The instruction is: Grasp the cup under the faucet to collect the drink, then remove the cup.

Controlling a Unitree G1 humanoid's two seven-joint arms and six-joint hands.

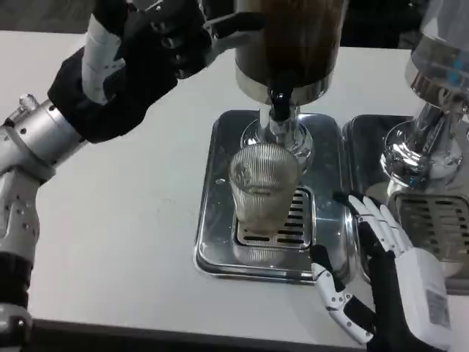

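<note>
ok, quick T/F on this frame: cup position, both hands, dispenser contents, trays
1. The ribbed glass cup stands on the drip tray below the black faucet. True.
2. The right hand grips the cup. False: its fingers are spread beside the tray, clear of the cup.
3. The left hand is raised near the dispenser. True.
4. The dispenser above the cup holds a clear blue liquid. False: its contents look dark brown.
5. A second tray sits to the right, under another dispenser. True.
6. The cup lies tipped on its side. False: it stands upright.
</note>
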